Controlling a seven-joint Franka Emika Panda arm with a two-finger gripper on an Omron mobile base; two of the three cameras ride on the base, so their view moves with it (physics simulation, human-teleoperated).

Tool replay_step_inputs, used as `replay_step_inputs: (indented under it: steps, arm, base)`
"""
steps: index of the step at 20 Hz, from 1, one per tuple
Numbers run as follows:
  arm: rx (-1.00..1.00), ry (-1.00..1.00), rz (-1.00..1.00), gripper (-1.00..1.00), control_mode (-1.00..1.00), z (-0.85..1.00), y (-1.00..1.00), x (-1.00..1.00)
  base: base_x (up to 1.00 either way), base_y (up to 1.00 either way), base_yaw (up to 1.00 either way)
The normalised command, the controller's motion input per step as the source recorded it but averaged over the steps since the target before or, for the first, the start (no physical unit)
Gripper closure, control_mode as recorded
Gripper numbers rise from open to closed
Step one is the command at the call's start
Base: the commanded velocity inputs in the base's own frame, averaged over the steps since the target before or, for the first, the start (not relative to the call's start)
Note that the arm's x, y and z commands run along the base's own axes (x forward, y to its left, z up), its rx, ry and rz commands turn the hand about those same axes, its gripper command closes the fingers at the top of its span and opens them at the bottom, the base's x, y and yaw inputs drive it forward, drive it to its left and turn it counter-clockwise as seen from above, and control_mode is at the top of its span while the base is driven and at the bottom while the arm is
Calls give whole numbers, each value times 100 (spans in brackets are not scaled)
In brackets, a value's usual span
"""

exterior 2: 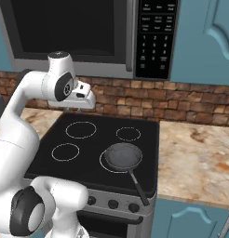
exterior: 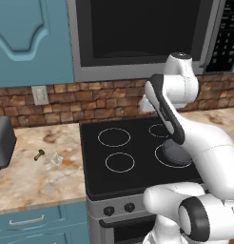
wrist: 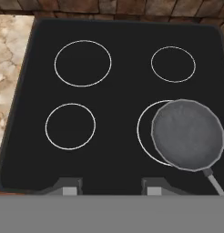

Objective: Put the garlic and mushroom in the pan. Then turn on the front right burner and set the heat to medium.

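Observation:
On the left counter lie the brown mushroom (exterior: 39,154) and, just right of it, the pale garlic (exterior: 56,158). The dark grey pan (exterior 2: 123,155) (wrist: 187,134) sits on the black cooktop (wrist: 118,91), offset right over the front right burner (wrist: 145,132), and its black handle (exterior 2: 138,186) points toward the front. In the left base view the arm hides part of the pan (exterior: 173,153). My gripper (wrist: 109,186) hangs high above the cooktop's middle and looks straight down. Its fingertips (wrist: 68,185) stand apart with nothing between them. The garlic and mushroom lie far to its left.
A grey appliance (exterior: 2,143) stands at the counter's left edge. A microwave (exterior: 142,33) hangs over the stove. Control knobs (exterior 2: 113,204) line the stove front. Marbled counter (exterior 2: 195,158) extends right of the cooktop, with a brick backsplash (exterior 2: 149,107) behind.

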Motion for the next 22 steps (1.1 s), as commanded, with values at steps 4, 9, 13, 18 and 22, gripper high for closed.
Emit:
replay_step_inputs:
  steps: [4, 9, 13, 18, 22]
  arm:
    - [1, 0, 0, -100, -100, -1, 0, -4]
    - [0, 0, -3, -100, -100, 0, -9, -22]
    - [-1, 6, 11, -100, -100, -15, 29, -24]
    - [0, 0, 18, -100, -100, -57, 94, -41]
    - [0, -8, 4, -100, -100, -39, 100, -4]
  base:
    - [0, 0, 0]
    - [0, 0, 0]
    - [0, 0, 0]
    - [0, 0, 0]
    - [0, 0, 0]
